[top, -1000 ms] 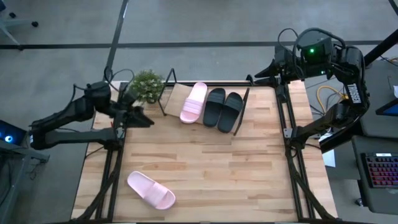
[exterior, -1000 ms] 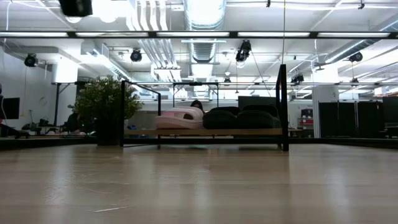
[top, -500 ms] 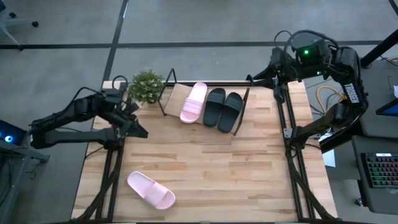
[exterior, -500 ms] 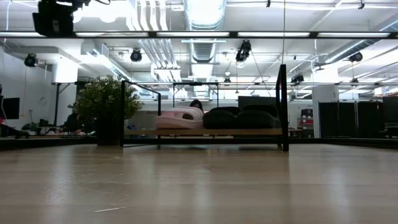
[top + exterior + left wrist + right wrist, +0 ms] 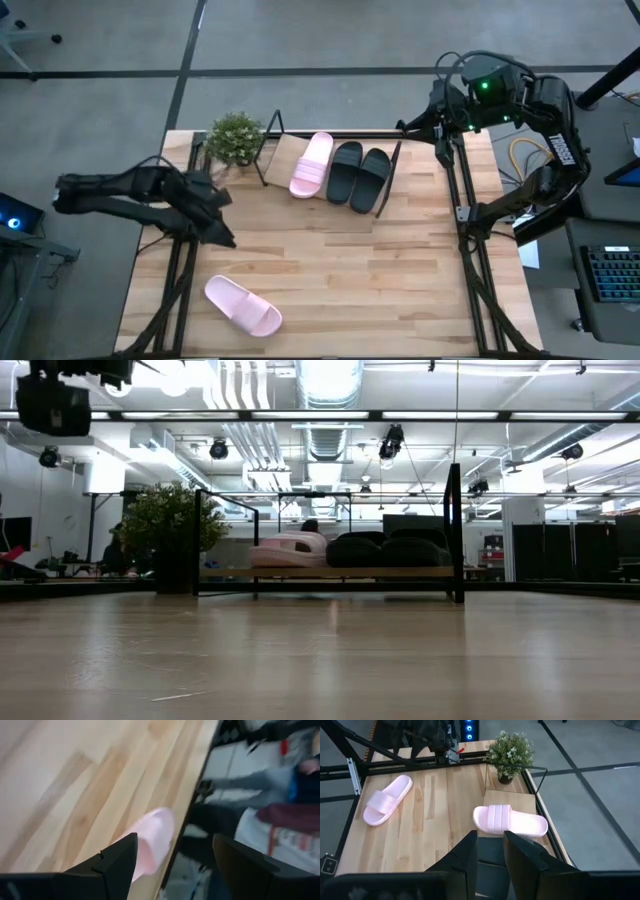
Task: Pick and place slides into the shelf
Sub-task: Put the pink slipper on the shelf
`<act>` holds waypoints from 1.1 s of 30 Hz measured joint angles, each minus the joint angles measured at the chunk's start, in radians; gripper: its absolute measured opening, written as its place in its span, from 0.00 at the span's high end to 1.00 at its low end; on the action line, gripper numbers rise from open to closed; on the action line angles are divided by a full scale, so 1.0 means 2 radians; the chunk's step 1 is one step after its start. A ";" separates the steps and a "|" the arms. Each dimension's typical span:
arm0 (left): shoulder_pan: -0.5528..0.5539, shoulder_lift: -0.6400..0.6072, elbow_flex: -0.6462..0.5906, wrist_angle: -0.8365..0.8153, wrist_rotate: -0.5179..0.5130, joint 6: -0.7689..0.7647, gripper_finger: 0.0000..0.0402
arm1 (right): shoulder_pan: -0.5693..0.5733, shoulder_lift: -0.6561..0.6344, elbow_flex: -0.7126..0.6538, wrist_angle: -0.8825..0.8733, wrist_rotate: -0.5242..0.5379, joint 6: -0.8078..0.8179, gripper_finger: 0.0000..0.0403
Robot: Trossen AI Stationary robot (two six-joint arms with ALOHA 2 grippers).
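Pale pink, the last loose slide [image 5: 243,306] lies near the table's front-left corner; three slides already sit on the shelf [image 5: 283,156]. The left gripper [image 5: 222,228] hovers nearby, fingers apart; the right gripper [image 5: 408,127], apparently empty, waits by the shelf's back-right corner, fingers slightly parted.

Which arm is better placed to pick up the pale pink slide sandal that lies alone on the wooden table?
Probably the left. The left gripper, open, hangs near the loose pale pink slide sandal, which shows between its fingers in its wrist view. The right gripper waits by the far right corner of the black-framed shelf.
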 joint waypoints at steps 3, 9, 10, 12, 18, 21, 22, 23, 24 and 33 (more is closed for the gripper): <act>-0.032 0.019 -0.005 -0.004 -0.013 -0.002 0.39 | 0.000 0.000 0.000 0.000 0.000 0.000 0.79; -0.091 0.059 -0.040 0.002 -0.012 -0.057 0.39 | 0.000 0.000 0.000 0.000 0.000 -0.003 0.79; -0.100 0.064 -0.049 0.008 -0.011 -0.066 0.39 | 0.000 0.000 0.000 0.000 0.000 -0.003 0.79; -0.118 0.072 -0.066 0.024 -0.010 -0.085 0.39 | 0.000 0.000 0.000 0.000 0.000 -0.003 0.80; -0.166 0.077 -0.126 0.159 -0.013 -0.169 0.39 | 0.000 0.000 0.000 0.000 0.000 -0.005 0.80; -0.188 0.080 -0.153 0.207 -0.030 -0.213 0.39 | 0.000 0.000 0.000 0.000 0.000 -0.005 0.80; -0.195 0.081 -0.158 0.212 -0.038 -0.224 0.39 | 0.000 0.000 0.000 0.000 0.000 -0.005 0.80; -0.202 0.083 -0.161 0.211 -0.041 -0.236 0.39 | 0.000 0.000 0.000 0.000 0.000 -0.006 0.80; -0.211 0.087 -0.163 0.210 -0.043 -0.246 0.39 | 0.000 0.000 0.000 0.000 0.000 -0.006 0.80; -0.263 0.140 -0.168 0.282 -0.065 -0.309 0.39 | 0.000 0.000 -0.001 0.000 0.000 -0.010 0.80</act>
